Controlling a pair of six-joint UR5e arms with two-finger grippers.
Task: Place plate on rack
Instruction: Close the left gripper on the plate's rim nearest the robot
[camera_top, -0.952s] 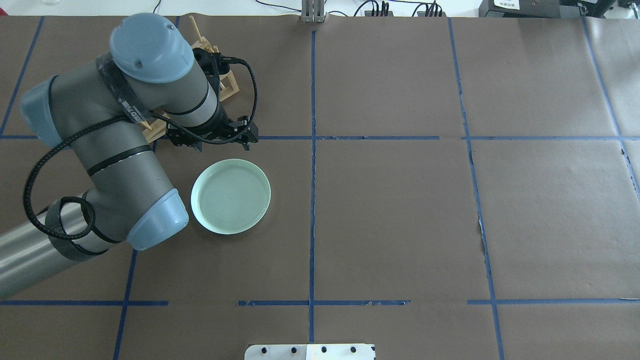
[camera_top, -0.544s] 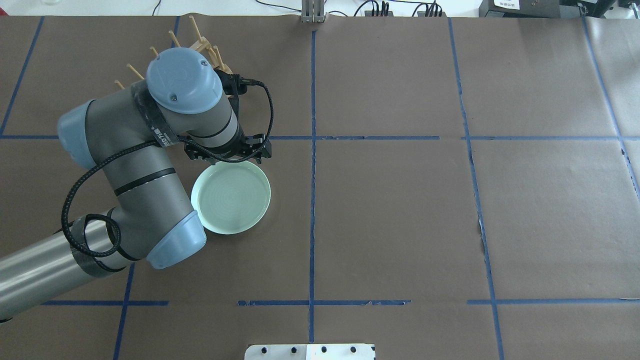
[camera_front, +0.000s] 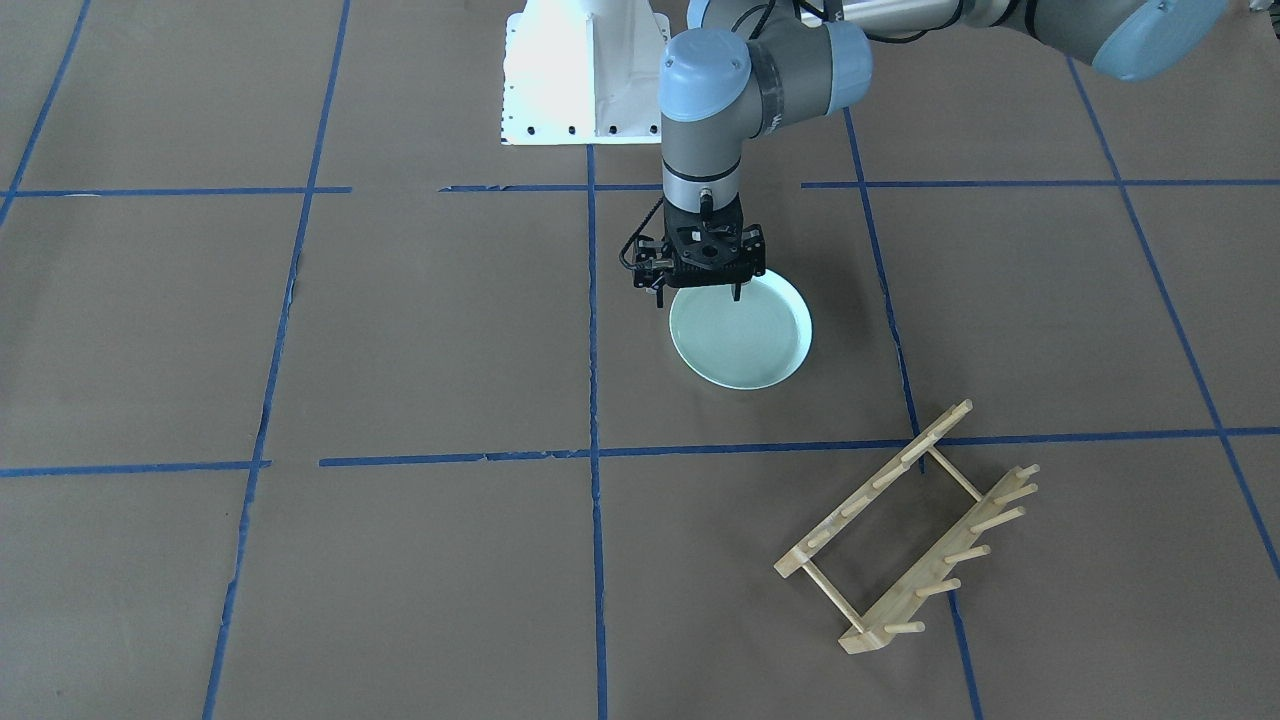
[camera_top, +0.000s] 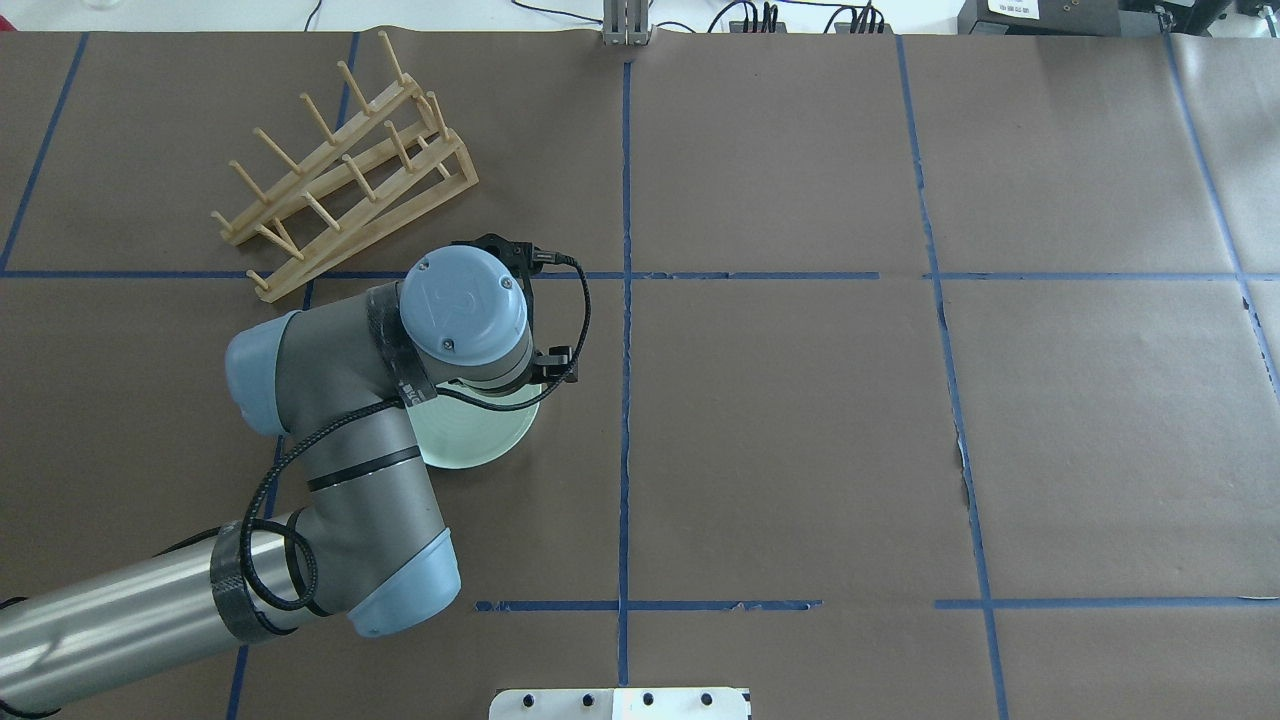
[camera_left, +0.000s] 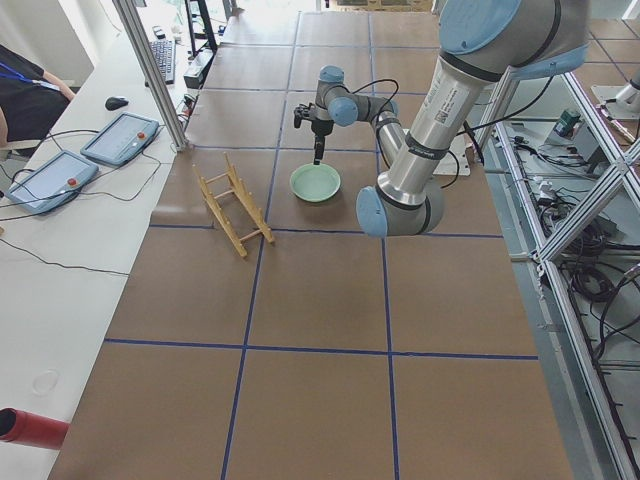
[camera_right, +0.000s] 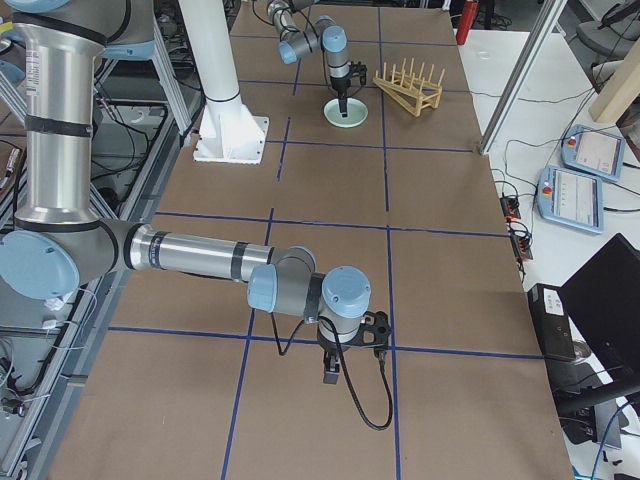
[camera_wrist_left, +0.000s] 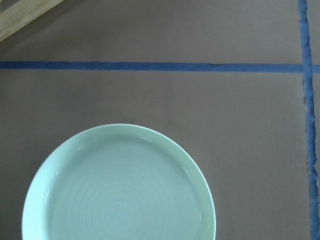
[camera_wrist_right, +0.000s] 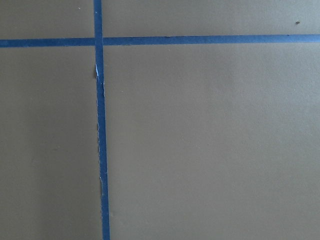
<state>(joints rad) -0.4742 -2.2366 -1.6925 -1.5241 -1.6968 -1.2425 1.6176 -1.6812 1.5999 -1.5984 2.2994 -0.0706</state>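
Observation:
The pale mint-green plate (camera_front: 742, 338) lies flat on the brown table cover, partly hidden under the left wrist in the overhead view (camera_top: 470, 442). The light wooden rack (camera_front: 905, 530) stands empty, farther from the robot and apart from the plate; it also shows in the overhead view (camera_top: 340, 170). My left gripper (camera_front: 698, 296) points down, open and empty, over the plate's rim on the right arm's side. The left wrist view shows the plate (camera_wrist_left: 120, 187) below, with no fingers in sight. My right gripper (camera_right: 330, 375) hangs low over bare table far from both; it is empty, but I cannot tell whether it is open or closed.
The white robot base (camera_front: 580, 70) stands at the table's robot-side edge. Blue tape lines (camera_top: 625, 300) cross the brown cover. The right wrist view shows only cover and tape (camera_wrist_right: 100, 125). Tablets (camera_left: 120, 140) lie on the side desk.
My left arm has swung from over the rack back toward the robot, and its gripper now sits above the plate. The rack is uncovered in the overhead view. The plate has not moved.

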